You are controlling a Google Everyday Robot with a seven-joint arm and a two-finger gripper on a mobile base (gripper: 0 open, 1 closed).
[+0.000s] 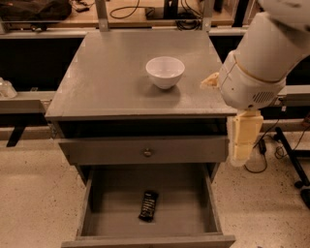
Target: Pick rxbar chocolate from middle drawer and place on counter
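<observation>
I see the rxbar chocolate [148, 206] lying flat in the open middle drawer [185, 214].
Small dark black wrapper, slightly tilted, mid-floor. My gripper [240, 157] hangs off the counter's [111, 72] right front corner; it is open.

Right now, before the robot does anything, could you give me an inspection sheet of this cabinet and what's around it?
Surface: grey counter, flat, carrying one bowl.
Job's things: snack bar in a dark wrapper lies flat on the floor of the open drawer; not yet on the counter.
Clutter: white bowl, upright, toward the front of the counter.
Grippers: gripper hangs beside the cabinet's right front corner, above the drawer, well apart from the snack bar.
Cables: cables on the floor at right; more on the shelf behind.
Surroundings: speckled floor; black bag back left.
</observation>
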